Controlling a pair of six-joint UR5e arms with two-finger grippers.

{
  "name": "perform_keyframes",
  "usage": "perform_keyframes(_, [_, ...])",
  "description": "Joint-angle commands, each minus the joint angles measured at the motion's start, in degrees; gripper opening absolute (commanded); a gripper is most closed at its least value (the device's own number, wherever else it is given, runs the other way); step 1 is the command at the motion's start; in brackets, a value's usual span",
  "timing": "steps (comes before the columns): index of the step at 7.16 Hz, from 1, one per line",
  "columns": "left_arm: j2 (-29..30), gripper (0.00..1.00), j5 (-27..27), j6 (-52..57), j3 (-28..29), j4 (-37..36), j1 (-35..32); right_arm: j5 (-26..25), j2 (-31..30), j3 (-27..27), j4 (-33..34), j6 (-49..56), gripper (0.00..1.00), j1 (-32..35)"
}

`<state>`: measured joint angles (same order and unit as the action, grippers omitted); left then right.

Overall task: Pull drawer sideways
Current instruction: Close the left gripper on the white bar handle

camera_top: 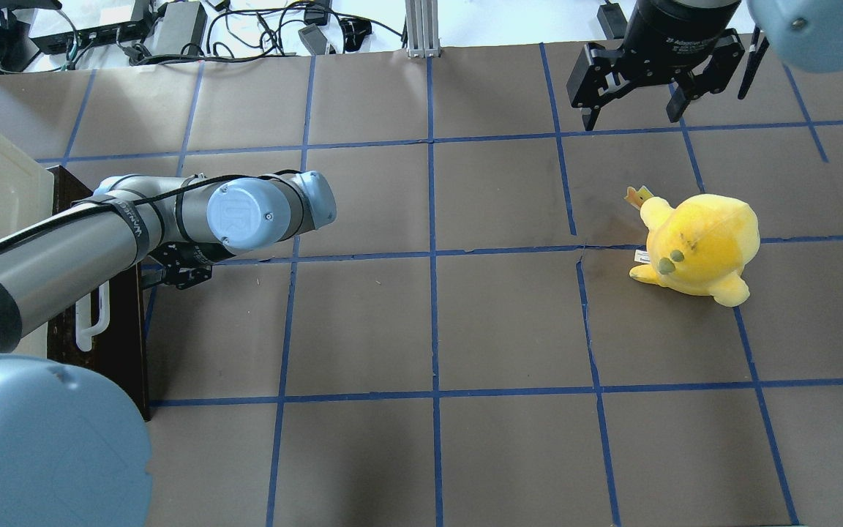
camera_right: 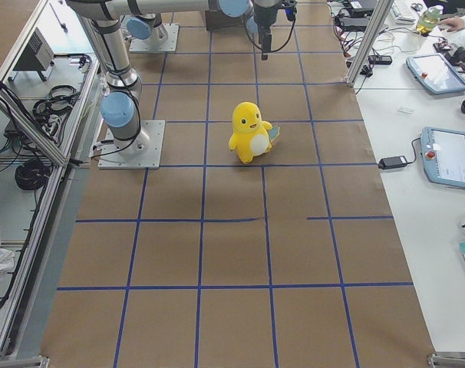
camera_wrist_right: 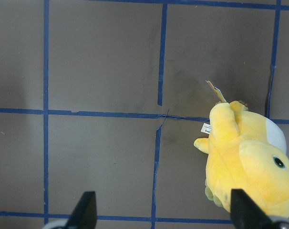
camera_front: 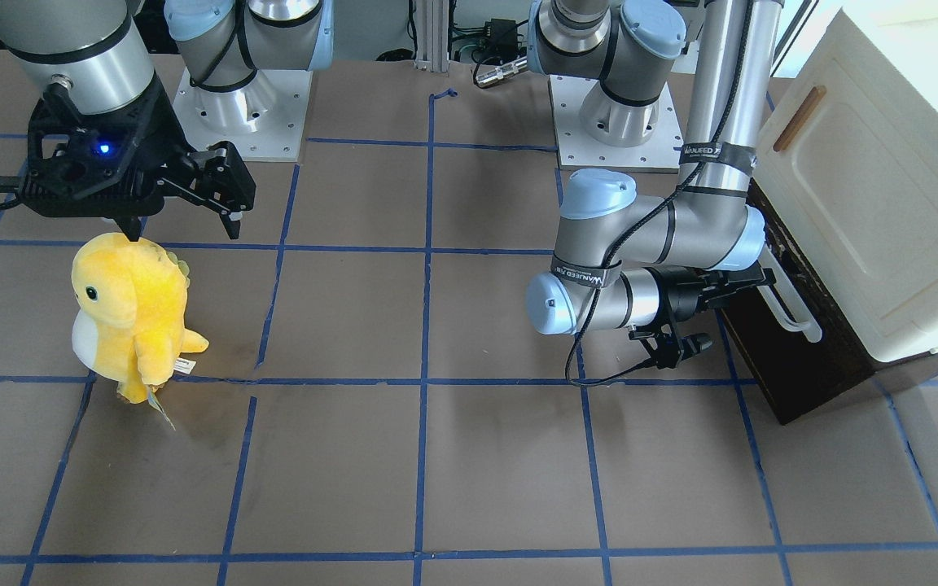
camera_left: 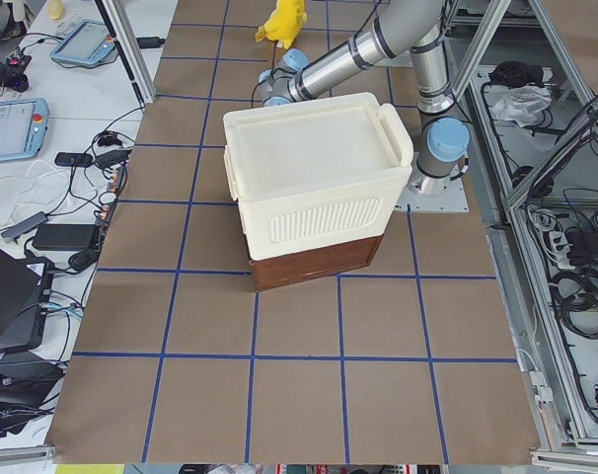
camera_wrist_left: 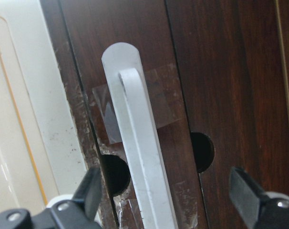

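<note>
The drawer's dark brown front (camera_front: 799, 366) sits under the cream bin (camera_front: 884, 187), and none of its inside shows. Its white bar handle (camera_front: 791, 313) also shows in the left wrist view (camera_wrist_left: 137, 152) and in the overhead view (camera_top: 92, 318). My left gripper (camera_wrist_left: 166, 195) is open. Its fingers (camera_wrist_left: 89, 191) stand one on each side of the handle without touching it. In the front view the left gripper (camera_front: 750, 281) is right at the handle. My right gripper (camera_top: 632, 110) is open and empty, high over the far side of the table.
A yellow plush toy (camera_front: 131, 313) stands on the brown mat on the robot's right side, below the right gripper (camera_wrist_right: 163, 212); it also shows in the overhead view (camera_top: 696, 241). The cream bin has a hand slot in its side. Blue tape lines grid the mat.
</note>
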<state>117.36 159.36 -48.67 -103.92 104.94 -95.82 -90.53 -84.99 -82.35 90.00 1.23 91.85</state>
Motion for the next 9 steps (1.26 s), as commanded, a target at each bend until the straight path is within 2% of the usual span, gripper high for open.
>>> perform_keyframes(1, [0.1,0.93,0.8,-0.4,-0.1,0.0,1.1,0.0,0.0,0.0,0.0,0.1,1.00,0.0])
perform_keyframes(2, [0.2,0.89,1.0,-0.4,-0.1,0.1,1.1,0.0,0.0,0.0,0.0,0.0,1.00,0.0])
perform_keyframes(3, [0.1,0.75,1.0,-0.4,-0.2,0.1,1.2,0.0,0.0,0.0,0.0,0.0,1.00,0.0])
perform_keyframes(4, [0.1,0.55,1.0,-0.5,-0.7,0.1,1.1,0.0,0.0,0.0,0.0,0.0,1.00,0.0])
perform_keyframes(6, [0.1,0.40,1.0,-0.4,-0.5,0.2,1.1,0.0,0.0,0.0,0.0,0.0,1.00,0.0])
perform_keyframes(7, [0.2,0.28,1.0,-0.4,-0.4,0.7,1.2,0.0,0.0,0.0,0.0,0.0,1.00,0.0])
perform_keyframes(9, [-0.6,0.22,1.0,-0.4,0.2,3.9,1.1,0.0,0.0,0.0,0.0,0.0,1.00,0.0])
